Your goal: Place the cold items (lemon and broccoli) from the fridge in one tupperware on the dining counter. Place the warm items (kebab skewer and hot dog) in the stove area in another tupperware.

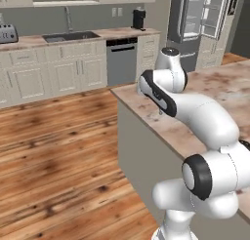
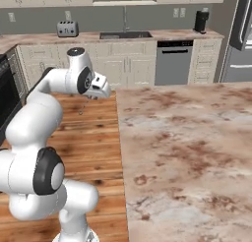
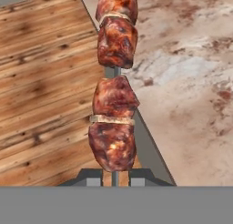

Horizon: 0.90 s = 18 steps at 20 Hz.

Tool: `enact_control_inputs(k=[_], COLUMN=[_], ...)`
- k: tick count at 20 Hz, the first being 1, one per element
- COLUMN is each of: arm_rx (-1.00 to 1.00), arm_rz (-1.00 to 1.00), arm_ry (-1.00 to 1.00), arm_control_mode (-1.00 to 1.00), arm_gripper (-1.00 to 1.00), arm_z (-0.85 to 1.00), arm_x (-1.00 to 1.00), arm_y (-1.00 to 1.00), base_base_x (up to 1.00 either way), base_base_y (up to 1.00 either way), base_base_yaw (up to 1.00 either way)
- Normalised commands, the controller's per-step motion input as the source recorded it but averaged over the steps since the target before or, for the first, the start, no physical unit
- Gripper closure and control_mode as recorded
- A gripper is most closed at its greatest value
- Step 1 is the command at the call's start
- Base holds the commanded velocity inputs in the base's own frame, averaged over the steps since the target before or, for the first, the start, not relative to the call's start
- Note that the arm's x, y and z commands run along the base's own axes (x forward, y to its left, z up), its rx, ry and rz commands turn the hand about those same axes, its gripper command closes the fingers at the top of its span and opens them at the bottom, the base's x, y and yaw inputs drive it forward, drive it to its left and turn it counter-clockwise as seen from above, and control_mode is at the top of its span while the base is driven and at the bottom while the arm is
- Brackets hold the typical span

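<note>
My gripper (image 3: 115,178) is shut on the thin stick of the kebab skewer (image 3: 114,86), whose brown meat chunks run away from the fingers up the hand view. Under the skewer passes the near-left edge of the dining counter (image 3: 191,82), beige marble with brown veins. From the right base view the hand (image 2: 97,86) hangs just off the dining counter's (image 2: 187,152) left corner, above the wooden floor. The grey fridge (image 1: 195,19) stands at the back right with its doors open. The lemon, the broccoli, the hot dog and both tupperwares are out of view.
Base cabinets carry a sink (image 2: 125,35), a toaster (image 2: 67,28) and a coffee machine (image 2: 201,20), with a dishwasher (image 2: 173,61) below. A dark oven front (image 2: 6,101) is at the left edge. Wooden floor (image 1: 58,151) lies between the island and the cabinets.
</note>
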Motion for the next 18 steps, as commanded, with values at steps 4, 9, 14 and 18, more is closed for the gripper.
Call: enact_control_inputs(k=[4,9,14,18], arm_rx=[0.0,0.0,0.0,0.0], arm_rz=[0.0,0.0,0.0,0.0], arm_ry=[0.0,0.0,0.0,0.0], arm_control_mode=[1.0,1.0,1.0,1.0], arm_gripper=[1.0,1.0,1.0,1.0], arm_z=[0.0,0.0,0.0,0.0], arm_x=[0.0,0.0,0.0,0.0], arm_y=[0.0,0.0,0.0,0.0], base_base_x=[-1.0,-1.0,-1.0,-1.0], base_base_y=[-0.78,-0.09,0.0,-0.17], base_base_yaw=[-0.08,0.07,0.0,-0.06])
